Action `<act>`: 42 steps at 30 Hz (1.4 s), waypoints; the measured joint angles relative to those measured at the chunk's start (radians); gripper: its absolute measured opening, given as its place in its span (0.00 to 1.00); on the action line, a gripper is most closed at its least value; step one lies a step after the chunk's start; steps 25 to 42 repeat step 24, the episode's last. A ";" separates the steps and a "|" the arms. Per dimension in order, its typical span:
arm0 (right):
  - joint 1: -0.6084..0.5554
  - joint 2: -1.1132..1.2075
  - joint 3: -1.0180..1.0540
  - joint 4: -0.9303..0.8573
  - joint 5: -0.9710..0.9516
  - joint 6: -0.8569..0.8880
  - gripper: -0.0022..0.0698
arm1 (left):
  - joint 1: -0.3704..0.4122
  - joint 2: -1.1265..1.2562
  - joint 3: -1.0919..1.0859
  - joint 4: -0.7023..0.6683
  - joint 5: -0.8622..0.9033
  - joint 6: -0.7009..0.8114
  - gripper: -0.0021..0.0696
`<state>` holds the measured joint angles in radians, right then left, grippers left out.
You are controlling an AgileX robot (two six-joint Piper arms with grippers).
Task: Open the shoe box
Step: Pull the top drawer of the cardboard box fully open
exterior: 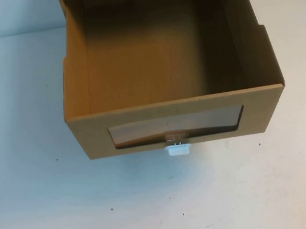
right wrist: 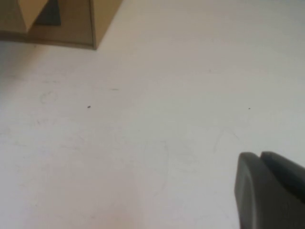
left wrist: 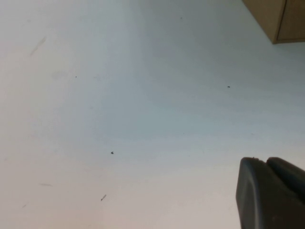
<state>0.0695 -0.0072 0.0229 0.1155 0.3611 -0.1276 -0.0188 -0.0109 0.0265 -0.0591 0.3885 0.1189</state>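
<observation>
High view: open, empty shoe box (exterior: 90,136); wrist views: left gripper (left wrist: 266,162), right gripper (right wrist: 261,154) over table (exterior: 41,217)

White table (exterior: 41,212), few dark specks (exterior: 111,209); open cardboard shoe box (exterior: 169,66) stands on it, far centre.

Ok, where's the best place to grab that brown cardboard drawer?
Pinch the small white tab jutting from the front of the brown cardboard drawer, coming from the robot's side. The left gripper and right gripper hover over the white table, away from it.
</observation>
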 joint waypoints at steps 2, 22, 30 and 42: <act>0.000 0.000 0.000 -0.011 0.014 0.002 0.01 | 0.000 0.000 0.000 0.000 0.000 0.000 0.02; 0.000 0.000 0.000 -0.015 0.037 0.004 0.01 | 0.000 0.000 0.000 0.000 0.000 0.000 0.02; 0.000 0.000 0.000 -0.015 0.037 0.004 0.01 | 0.000 0.000 0.000 0.000 0.000 0.000 0.02; 0.000 0.000 0.000 -0.015 0.037 0.004 0.01 | 0.000 0.000 0.000 0.000 0.000 0.000 0.02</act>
